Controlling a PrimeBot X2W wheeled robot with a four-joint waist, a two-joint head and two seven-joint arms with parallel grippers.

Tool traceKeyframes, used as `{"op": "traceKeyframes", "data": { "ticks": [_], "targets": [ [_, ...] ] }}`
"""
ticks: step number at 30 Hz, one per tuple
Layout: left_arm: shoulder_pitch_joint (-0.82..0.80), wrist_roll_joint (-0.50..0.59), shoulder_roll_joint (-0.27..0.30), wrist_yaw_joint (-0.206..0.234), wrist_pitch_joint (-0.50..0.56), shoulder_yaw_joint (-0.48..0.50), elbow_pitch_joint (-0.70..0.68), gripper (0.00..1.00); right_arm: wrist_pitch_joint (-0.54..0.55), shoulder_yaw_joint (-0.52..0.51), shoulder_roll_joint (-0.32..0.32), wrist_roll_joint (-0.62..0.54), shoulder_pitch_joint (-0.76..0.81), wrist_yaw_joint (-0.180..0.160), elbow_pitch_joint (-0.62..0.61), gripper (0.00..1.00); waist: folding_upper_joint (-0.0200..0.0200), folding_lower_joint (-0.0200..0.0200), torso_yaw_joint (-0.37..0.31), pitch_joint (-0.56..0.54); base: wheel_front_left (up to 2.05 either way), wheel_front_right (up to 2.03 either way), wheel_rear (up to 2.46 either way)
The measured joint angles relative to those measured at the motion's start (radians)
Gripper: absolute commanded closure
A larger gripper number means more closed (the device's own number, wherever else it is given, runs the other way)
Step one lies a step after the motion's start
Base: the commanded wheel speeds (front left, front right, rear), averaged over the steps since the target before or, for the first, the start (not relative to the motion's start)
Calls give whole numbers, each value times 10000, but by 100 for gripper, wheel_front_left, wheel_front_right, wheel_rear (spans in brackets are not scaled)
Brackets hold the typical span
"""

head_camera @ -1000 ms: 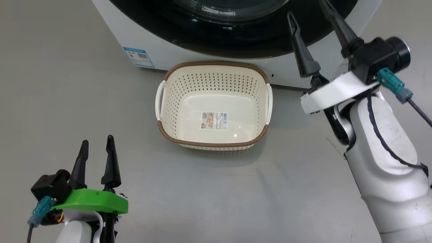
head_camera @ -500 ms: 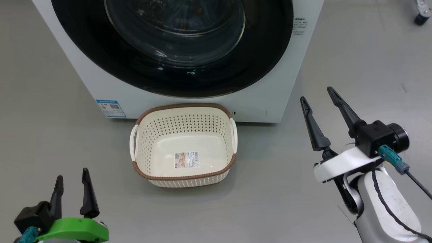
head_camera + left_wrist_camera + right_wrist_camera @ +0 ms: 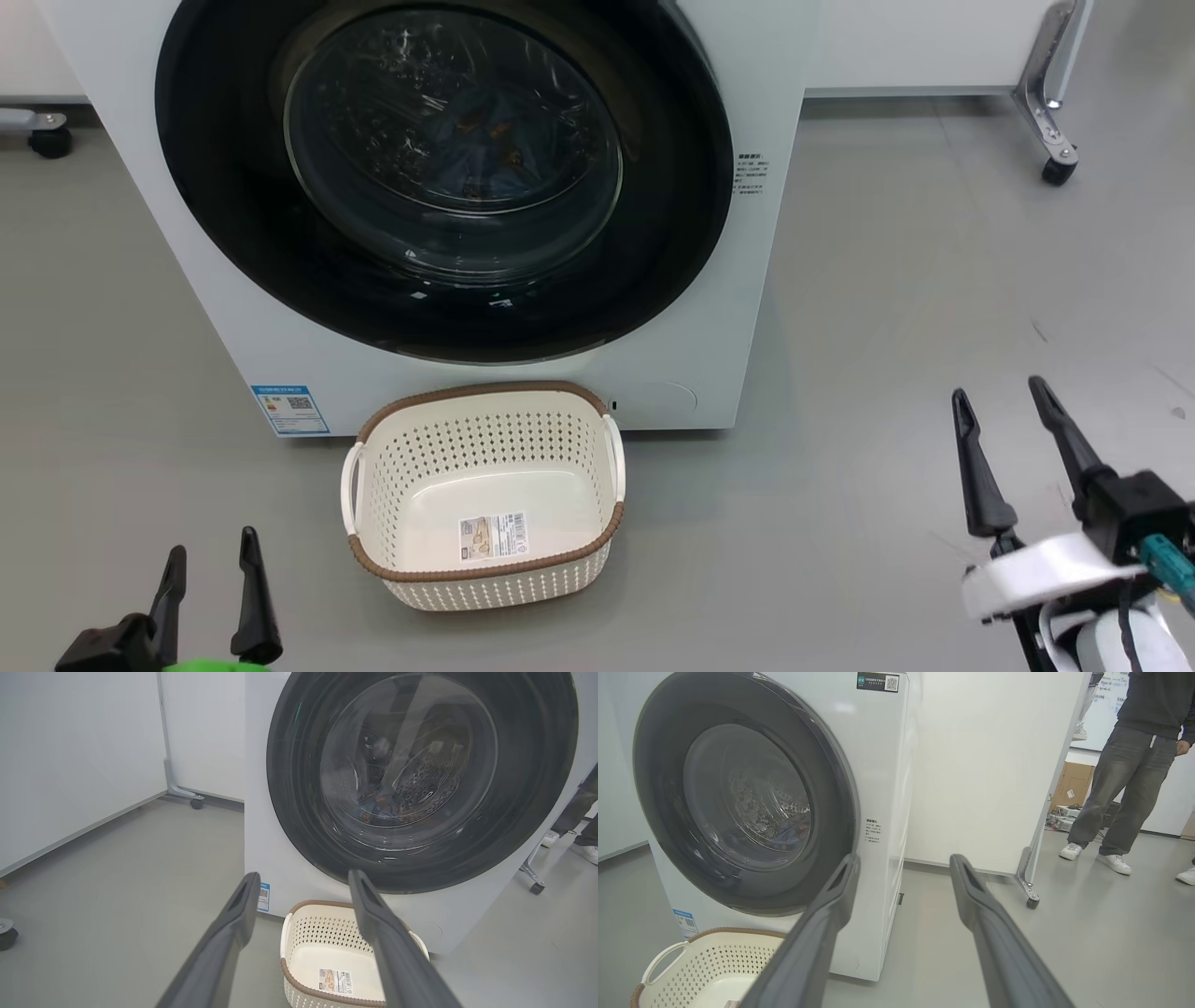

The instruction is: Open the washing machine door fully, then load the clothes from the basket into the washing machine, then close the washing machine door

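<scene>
The white washing machine [image 3: 766, 280] stands ahead with its black-rimmed door [image 3: 233, 233] shut flat against the front. Through the glass bowl I see the clothes [image 3: 476, 149] as bluish fabric with orange bits in the drum, also the clothes [image 3: 373, 805] from the left wrist. The cream basket [image 3: 481, 387] sits on the floor against the machine's base, holding just its barcode sticker. My left gripper [image 3: 213, 543] is open at lower left, short of the basket. My right gripper [image 3: 997, 388] is open at lower right, well clear of the machine. Both wrist views show parted fingers, left gripper [image 3: 303, 876] and right gripper [image 3: 904, 857].
A white partition on a metal foot with a caster wheel [image 3: 1055, 168] stands right of the machine. A person in grey trousers [image 3: 1120, 788] and white shoes stands beyond it. Another caster [image 3: 47, 140] shows at far left. Grey floor surrounds the basket.
The head camera has lifted and drawn back, bringing most of the door into view. My right gripper has come away from the door's rim to the lower right. Both grippers stay open.
</scene>
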Motion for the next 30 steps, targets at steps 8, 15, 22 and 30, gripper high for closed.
{"op": "traceKeyframes", "data": {
  "ticks": [8, 15, 22, 30],
  "targets": [
    [284, -2, 4, 182, 0, 426, -299, 0, 0, -221, 130, 0, 900, -75, -167, 0, 0, 0, 118, -120, 0, 0, 0],
    [329, -8, -4, 182, 8, 366, -320, 100, 0, -313, 261, 0, 1008, -61, -372, 100, 0, 0, 325, -115, 0, 0, 0],
    [364, -228, -232, 178, 213, 431, 303, 100, 25, -234, 573, 194, 1355, -59, 209, 100, 0, 0, 317, -109, 0, 0, 0],
    [265, -1191, -230, 165, 662, 550, 573, 100, 370, -545, 604, 1202, 1269, -2, 414, 100, 0, 0, 249, -65, 0, 0, 0]
  ]
}}
